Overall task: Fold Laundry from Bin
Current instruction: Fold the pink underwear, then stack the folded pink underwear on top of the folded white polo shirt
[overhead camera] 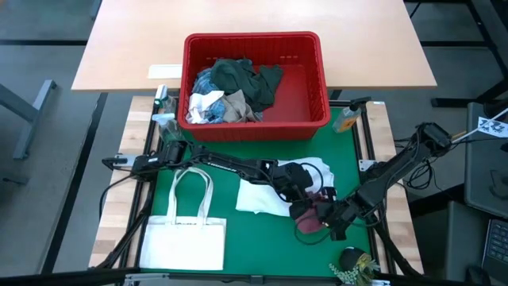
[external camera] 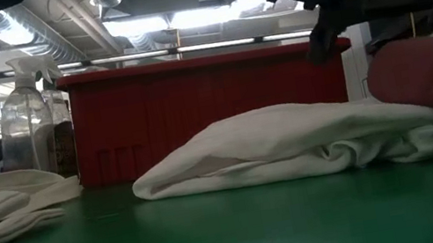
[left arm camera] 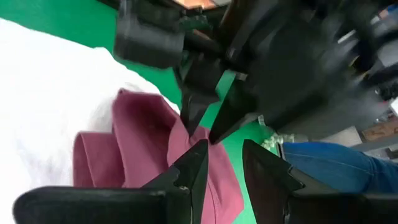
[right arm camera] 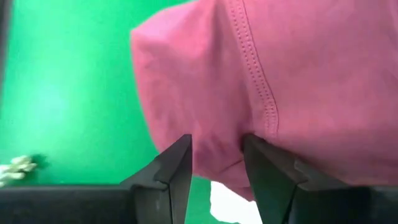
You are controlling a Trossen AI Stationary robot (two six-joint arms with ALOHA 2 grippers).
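**Laundry: maroon piece between two grippers near the bench's front right**

The laundry is split between two places. A heap of dark green, blue, white and tan cloth [overhead camera: 230,91] lies in the left half of the red bin [overhead camera: 317,87], which stands at the bench's [overhead camera: 230,238] back edge. Out on the green mat, a maroon garment [overhead camera: 309,218] lies partly over a white garment [overhead camera: 262,195] toward the front right.

The left gripper [left arm camera: 225,163] reaches across the bench from its left side and hovers at the maroon garment, its fingers a narrow gap apart with the cloth's edge just beside them; no grip on the cloth shows. The right gripper [right arm camera: 216,158] comes in from the right side, its fingers set on a hemmed fold of the maroon cloth, which bulges between them; I cannot tell whether they truly pinch it.

A flat white tote bag [overhead camera: 186,234] with handles lies at the front left corner. A clear spray bottle [external camera: 22,120] stands near the bin's left end.
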